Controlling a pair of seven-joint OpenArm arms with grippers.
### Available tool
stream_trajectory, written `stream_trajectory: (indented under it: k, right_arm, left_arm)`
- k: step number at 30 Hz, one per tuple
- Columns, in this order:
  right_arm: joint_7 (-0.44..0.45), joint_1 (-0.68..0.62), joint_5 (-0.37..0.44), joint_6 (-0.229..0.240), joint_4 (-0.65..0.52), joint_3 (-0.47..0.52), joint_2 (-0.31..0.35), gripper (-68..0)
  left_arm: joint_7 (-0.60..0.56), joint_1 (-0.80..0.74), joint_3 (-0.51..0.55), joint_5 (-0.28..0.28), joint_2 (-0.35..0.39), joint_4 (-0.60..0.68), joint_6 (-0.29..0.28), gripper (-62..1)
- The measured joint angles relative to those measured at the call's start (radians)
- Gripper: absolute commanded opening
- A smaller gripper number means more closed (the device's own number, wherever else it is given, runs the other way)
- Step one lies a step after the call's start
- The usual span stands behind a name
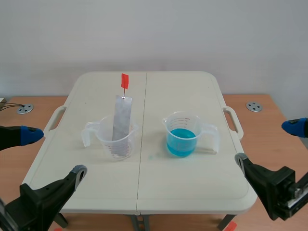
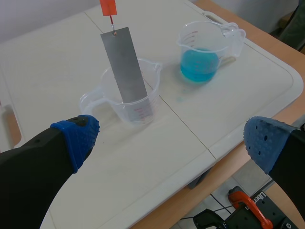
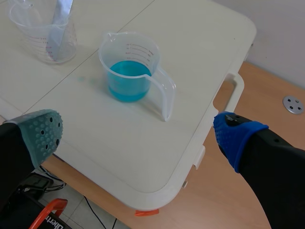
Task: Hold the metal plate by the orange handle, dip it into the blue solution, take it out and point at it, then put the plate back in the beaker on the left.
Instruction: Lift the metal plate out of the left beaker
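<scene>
plate: metal plate (image 1: 121, 115) leans in left beaker (image 1: 124, 149), orange handle (image 1: 124, 80) sticking up (free for pinching) | blue solution (image 1: 181, 142) to its right | my left gripper (image 2: 171, 140), right gripper (image 3: 138, 136): both released, empty, near side

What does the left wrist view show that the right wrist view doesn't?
Only the left wrist view: the orange handle and the whole metal plate, plus the open left gripper. Only the right wrist view: the open right gripper and a grey disc on the wooden surface beside the table. Both: the left beaker holding the plate, and the beaker of blue solution.
</scene>
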State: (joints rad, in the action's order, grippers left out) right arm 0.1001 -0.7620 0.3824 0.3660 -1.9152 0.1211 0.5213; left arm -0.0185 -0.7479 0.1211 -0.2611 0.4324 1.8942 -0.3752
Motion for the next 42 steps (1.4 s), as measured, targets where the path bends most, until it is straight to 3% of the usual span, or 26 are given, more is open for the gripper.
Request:
stream_trajectory:
  k: [1, 2, 14, 23, 24, 25, 28, 29, 36, 42]
  right_arm:
    - [-0.071, 0.003, -0.033, 0.000, -0.001, 0.000, 0.000, -1.2]
    - [-0.079, 0.002, -0.039, 0.000, -0.001, 0.000, 0.000, -1.2]
    - [-0.072, 0.009, -0.092, 0.004, -0.001, 0.000, 0.000, -1.2]
    - [-0.072, 0.145, -0.091, 0.003, -0.001, -0.014, 0.000, -1.2]
    - [-0.072, 0.166, -0.091, 0.003, 0.000, -0.027, 0.000, -1.2]
    - [-0.073, 0.188, -0.091, 0.004, 0.003, -0.043, 0.000, -1.2]
    - [-0.076, 0.252, -0.091, 0.004, 0.026, -0.097, 0.000, -1.2]
    - [-0.076, 0.274, -0.091, 0.005, 0.037, -0.115, -0.001, -1.2]
    - [-0.109, 0.449, -0.090, 0.005, 0.092, -0.194, -0.050, -1.2]
    - [-0.135, 0.556, -0.091, 0.004, 0.143, -0.285, -0.122, -1.2]
  left_arm:
    - [0.003, 0.000, 0.000, 0.000, 0.000, 0.000, 0.000, 1.4]
    - [0.004, 0.000, 0.000, 0.000, 0.000, 0.000, 0.000, 1.4]
    - [0.073, 0.038, -0.003, 0.003, 0.000, 0.000, -0.003, 1.4]
    - [0.079, 0.050, -0.003, 0.003, 0.000, 0.000, -0.003, 1.4]
    - [0.079, 0.050, -0.003, 0.003, 0.000, 0.000, -0.003, -1.7]
    - [0.079, 0.050, -0.003, 0.003, 0.000, 0.000, -0.003, -13.6]
    - [0.080, 0.050, -0.003, 0.004, 0.000, 0.000, -0.003, -62.0]
    - [0.082, 0.050, -0.003, 0.006, 0.000, 0.000, -0.003, -58.5]
    - [0.095, 0.030, -0.002, 0.006, 0.000, 0.000, 0.000, -59.7]
    - [0.063, -0.151, 0.058, 0.006, 0.000, 0.000, 0.000, -59.7]
